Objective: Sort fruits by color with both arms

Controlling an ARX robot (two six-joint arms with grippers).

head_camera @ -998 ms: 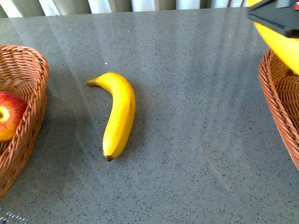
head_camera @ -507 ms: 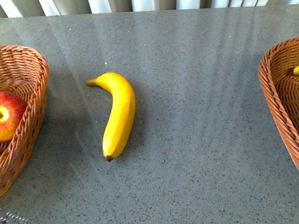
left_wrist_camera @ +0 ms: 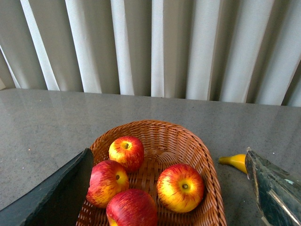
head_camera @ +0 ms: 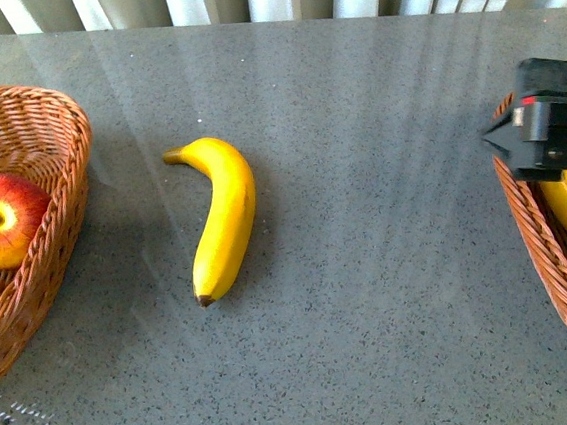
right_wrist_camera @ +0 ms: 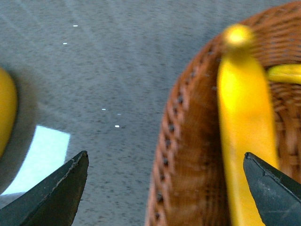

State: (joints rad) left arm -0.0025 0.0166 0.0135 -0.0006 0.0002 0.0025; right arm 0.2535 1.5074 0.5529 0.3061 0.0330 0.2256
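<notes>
One yellow banana (head_camera: 224,216) lies on the grey table between two wicker baskets. The left basket (left_wrist_camera: 197,150) holds several red-and-yellow apples (left_wrist_camera: 181,187); in the front view only two of them show, one (head_camera: 1,218) whole. My left gripper (left_wrist_camera: 167,157) hangs open above that basket, nothing between its fingers, and the table banana's tip (left_wrist_camera: 233,160) shows beside it. My right gripper (head_camera: 546,137) is open over the right basket's near rim (right_wrist_camera: 178,141). A banana (right_wrist_camera: 244,122) lies in that basket, and a second yellow piece (right_wrist_camera: 284,73) shows behind it.
The right basket (head_camera: 561,276) sits at the table's right edge and the left basket (head_camera: 54,124) at its left edge. Grey curtains (left_wrist_camera: 150,47) hang behind the table. Bare tabletop (head_camera: 389,263) stretches between the middle banana and the right basket.
A second ago my right gripper held a banana high at the upper right. That banana now lies in the right basket and the gripper stands open over the rim. The middle banana is unmoved.
</notes>
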